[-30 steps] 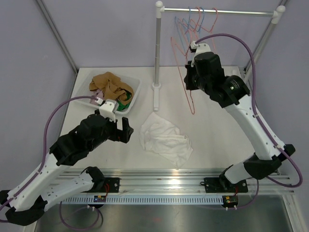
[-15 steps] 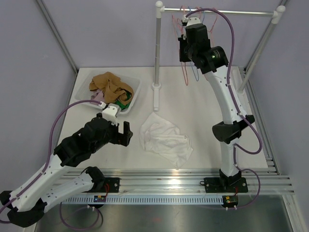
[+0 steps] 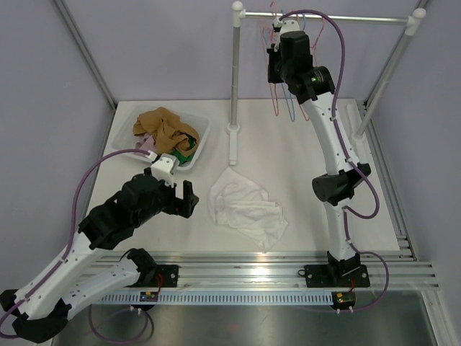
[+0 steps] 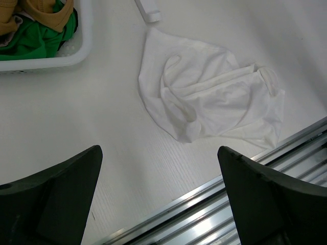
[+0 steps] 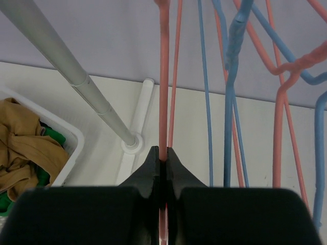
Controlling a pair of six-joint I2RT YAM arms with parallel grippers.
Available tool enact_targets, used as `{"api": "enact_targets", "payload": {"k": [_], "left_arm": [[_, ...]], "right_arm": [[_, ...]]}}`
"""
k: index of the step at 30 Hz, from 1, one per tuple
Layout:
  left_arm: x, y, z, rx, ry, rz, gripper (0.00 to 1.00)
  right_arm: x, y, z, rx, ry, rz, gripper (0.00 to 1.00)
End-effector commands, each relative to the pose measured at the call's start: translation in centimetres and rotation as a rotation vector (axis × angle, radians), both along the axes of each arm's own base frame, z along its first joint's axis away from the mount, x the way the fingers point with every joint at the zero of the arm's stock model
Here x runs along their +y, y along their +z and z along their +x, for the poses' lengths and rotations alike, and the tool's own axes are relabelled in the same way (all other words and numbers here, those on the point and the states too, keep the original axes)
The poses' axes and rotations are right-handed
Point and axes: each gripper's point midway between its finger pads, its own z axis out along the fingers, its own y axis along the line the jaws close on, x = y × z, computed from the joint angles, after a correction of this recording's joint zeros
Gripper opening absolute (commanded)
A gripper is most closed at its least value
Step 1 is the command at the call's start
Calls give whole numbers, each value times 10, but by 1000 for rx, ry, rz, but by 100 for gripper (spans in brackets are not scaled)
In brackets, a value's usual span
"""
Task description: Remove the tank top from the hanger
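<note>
The white tank top (image 3: 246, 207) lies crumpled on the table, off any hanger; it also shows in the left wrist view (image 4: 209, 99). My right gripper (image 3: 274, 55) is raised up by the rail, shut on a red wire hanger (image 5: 163, 76) that hangs among other red and blue hangers. My left gripper (image 3: 189, 198) is open and empty, well above the table just left of the tank top; its fingertips (image 4: 76, 173) frame bare table near the front rail.
A white bin (image 3: 198, 148) of brown and green clothes sits at the back left. The rack's upright pole (image 3: 235, 72) and its base stand behind the tank top. The horizontal rail (image 3: 346, 19) carries several hangers. A metal track (image 3: 259, 263) runs along the front edge.
My right arm has carried the red hanger from out over the table back to the rail, among the other hangers. The left arm has barely shifted; the tank top has stayed put.
</note>
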Motion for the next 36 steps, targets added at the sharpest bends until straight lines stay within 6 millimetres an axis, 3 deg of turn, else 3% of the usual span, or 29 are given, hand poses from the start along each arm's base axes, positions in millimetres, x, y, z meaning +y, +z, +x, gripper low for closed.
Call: {"api": "enact_targets", "payload": {"k": [1,8,15,18,19,21,22,26,29,34,36], "left_arm": [[-9,11,1,-45,-45,-52,99],[-8,14,0,-56,-45,-64,99],[-7,15,0,-59,-40,-71,99],[-7,15,0,-59,-37,-75,99],[-6,15,0,-60,-32,-74,99],[-5,16,3,-56,-10,-76,99],[0,15,6,-56,23,-66,99],[15,14,19,-23,181,-44,99],[10,7,27,37,256,-58,99],[-46,-30,41,132,158,-91,99],[-66,-38,48,134,121,-99,99]], "right_arm": [[1,17,10,-61,21,45,0],[0,-8,3,31,25,40,0],[1,13,-21,19,49,61,2],[2,29,-35,-3,64,64,34],[2,32,-39,-7,67,65,56],[6,47,-54,-27,98,79,81],[8,52,-61,-32,109,82,99],[6,74,-100,-48,145,101,99],[5,80,-133,-49,199,131,100],[-15,78,-181,-59,210,170,100],[-32,62,-205,-56,181,179,100]]}}
